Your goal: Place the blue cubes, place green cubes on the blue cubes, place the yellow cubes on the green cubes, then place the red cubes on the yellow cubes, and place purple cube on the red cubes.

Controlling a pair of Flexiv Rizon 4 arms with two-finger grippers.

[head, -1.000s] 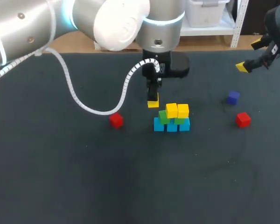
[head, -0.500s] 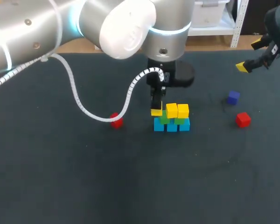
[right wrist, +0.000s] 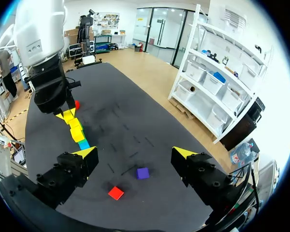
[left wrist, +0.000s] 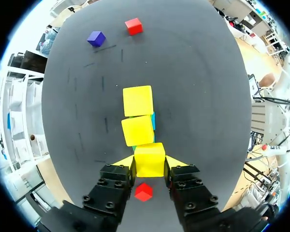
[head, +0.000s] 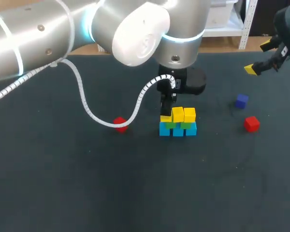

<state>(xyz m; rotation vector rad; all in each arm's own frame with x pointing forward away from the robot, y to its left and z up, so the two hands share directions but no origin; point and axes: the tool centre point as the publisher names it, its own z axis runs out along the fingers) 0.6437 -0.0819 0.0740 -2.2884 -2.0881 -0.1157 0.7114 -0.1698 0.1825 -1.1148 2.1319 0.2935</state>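
Dark table, left gripper clamped on yellow cube, right gripper spread wide open.

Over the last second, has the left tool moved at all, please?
Yes: the left tool, with its yellow cube, moved right, reaching the cube stack.

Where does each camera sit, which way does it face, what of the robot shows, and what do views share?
Head view: above, behind, looking down at the table; left arm and right arm show.
Left wrist view: on left wrist, looking down; left gripper holds a yellow cube.
Right wrist view: on right wrist, facing across the table; right gripper open.
Shared: all show the stack, purple cube.
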